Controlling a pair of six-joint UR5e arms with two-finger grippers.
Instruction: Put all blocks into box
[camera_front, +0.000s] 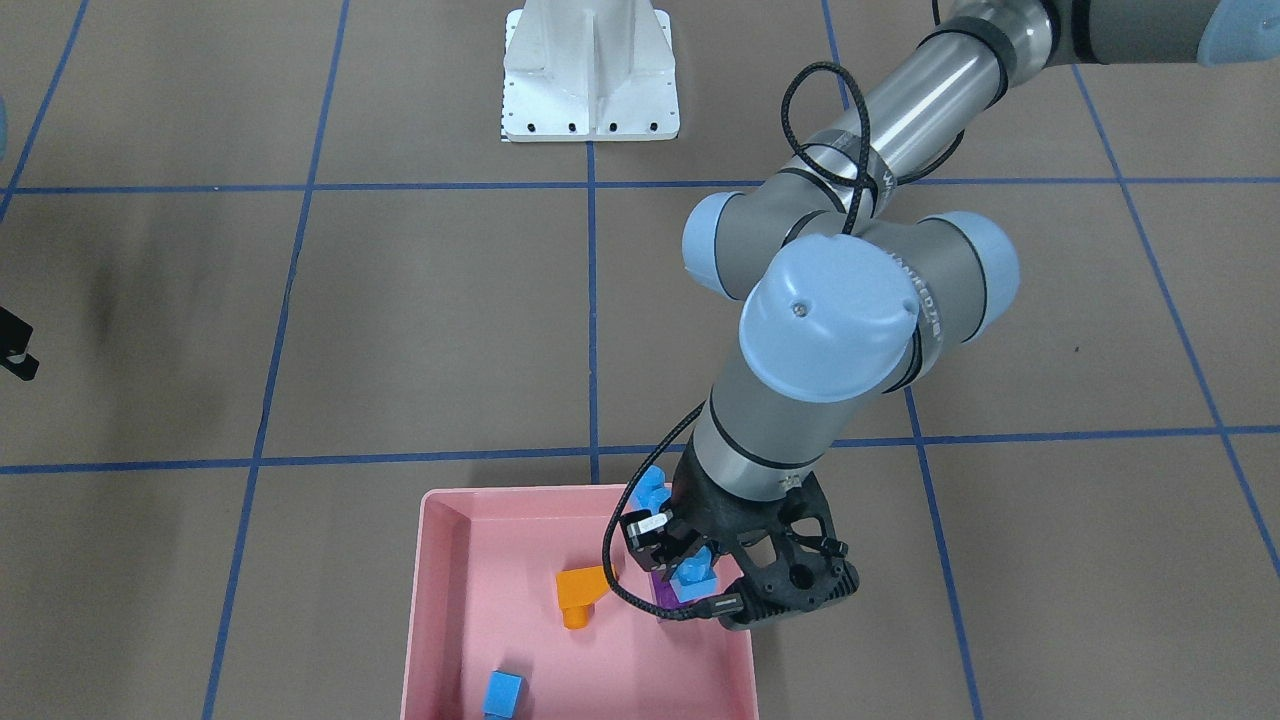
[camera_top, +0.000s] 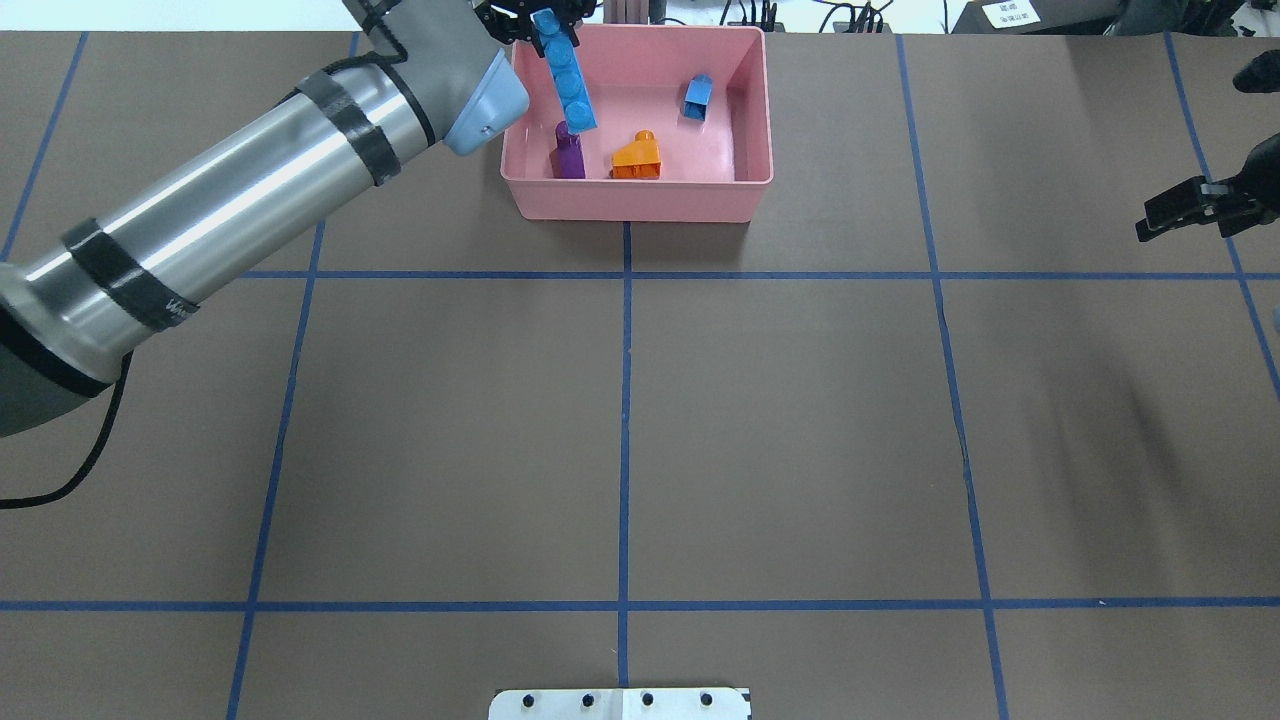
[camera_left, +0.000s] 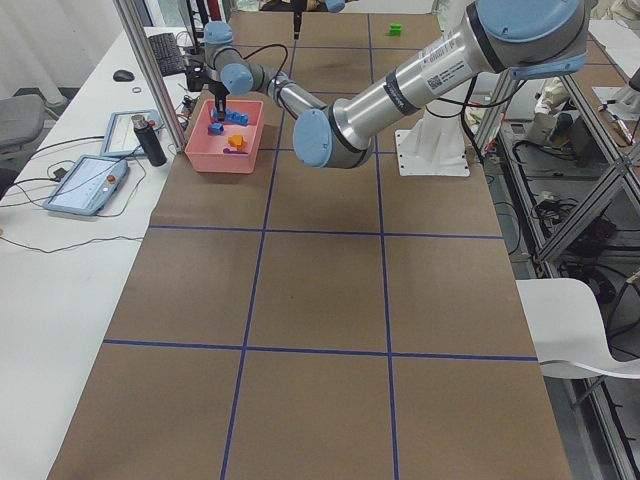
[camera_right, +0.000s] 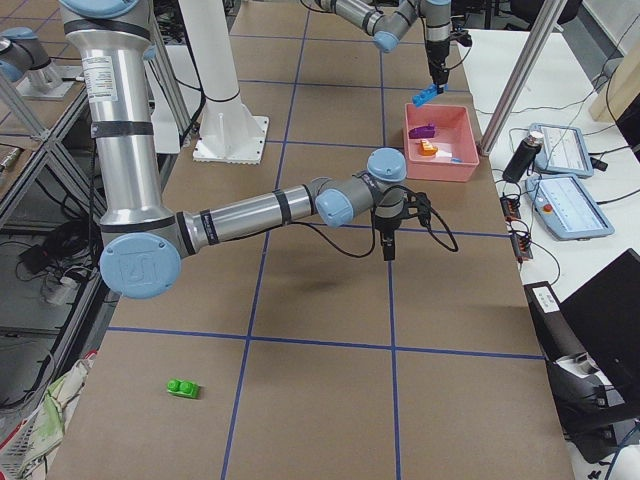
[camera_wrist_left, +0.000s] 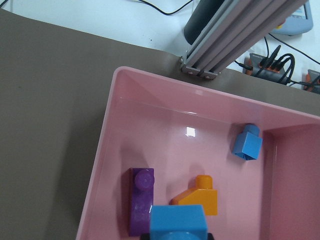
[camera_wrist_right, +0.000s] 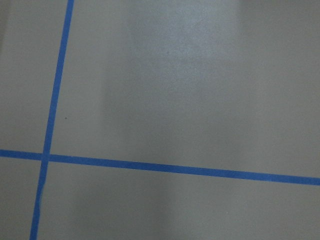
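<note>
My left gripper (camera_top: 545, 22) is shut on the long blue four-stud brick (camera_top: 568, 80) and holds it tilted above the left part of the pink box (camera_top: 640, 200). The brick's end shows at the bottom of the left wrist view (camera_wrist_left: 179, 222). Inside the box lie the purple brick (camera_top: 569, 152), the orange sloped brick (camera_top: 638, 158) and the small blue brick (camera_top: 698, 96). The green brick (camera_right: 183, 388) lies on the table far from the box. My right gripper (camera_top: 1190, 205) hovers over bare table; I cannot tell its state.
The white metal base (camera_front: 590, 75) stands at the robot's side of the table. An aluminium post (camera_wrist_left: 235, 35) rises just beyond the box's far wall. Tablets and a bottle (camera_left: 150, 140) lie past the table's edge.
</note>
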